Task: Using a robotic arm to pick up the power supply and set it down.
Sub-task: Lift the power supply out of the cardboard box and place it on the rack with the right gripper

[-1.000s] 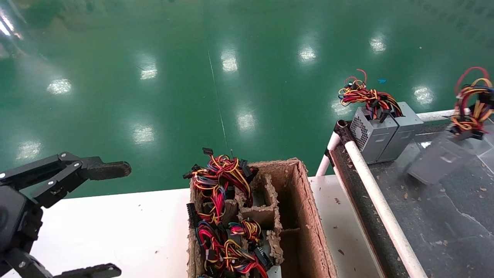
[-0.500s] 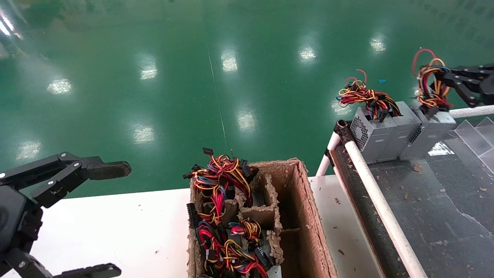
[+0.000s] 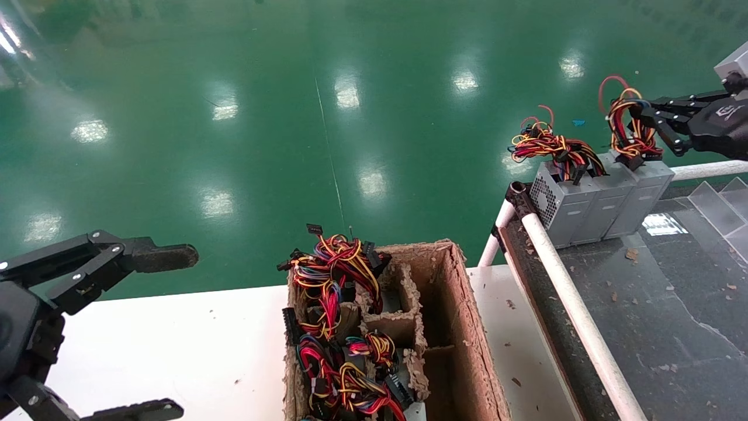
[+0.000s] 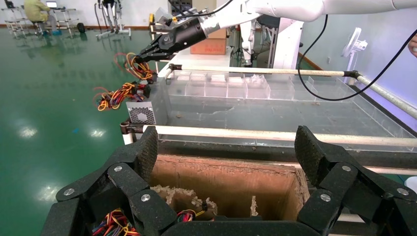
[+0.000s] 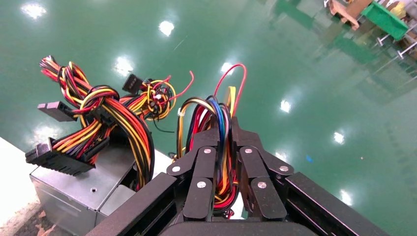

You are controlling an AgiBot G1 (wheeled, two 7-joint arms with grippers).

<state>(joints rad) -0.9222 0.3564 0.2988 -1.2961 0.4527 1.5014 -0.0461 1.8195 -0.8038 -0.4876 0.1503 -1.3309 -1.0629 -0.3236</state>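
Three grey power supplies stand side by side at the far end of the dark trough. The rightmost power supply (image 3: 640, 196) leans against its neighbour (image 3: 608, 202). Its red, yellow and black wire bundle (image 3: 624, 126) rises from its top. My right gripper (image 3: 643, 117) is shut on that bundle (image 5: 221, 132), and the wires run up between the fingers (image 5: 201, 162). The box below is hidden in the right wrist view, where a neighbouring supply (image 5: 78, 194) shows. My left gripper (image 3: 166, 333) hangs open over the white table, near the cardboard box (image 4: 226, 182).
A worn cardboard box (image 3: 467, 327) with dividers holds several more wire bundles (image 3: 333, 327) on the white table (image 3: 175, 345). A white rail (image 3: 578, 316) edges the dark trough (image 3: 672, 304). Clear plastic dividers (image 3: 719, 204) lie at the right.
The held power supply swung from the right side of the trough toward the far end and now stands upright against the other two. My right gripper came into view. The left arm stayed still.
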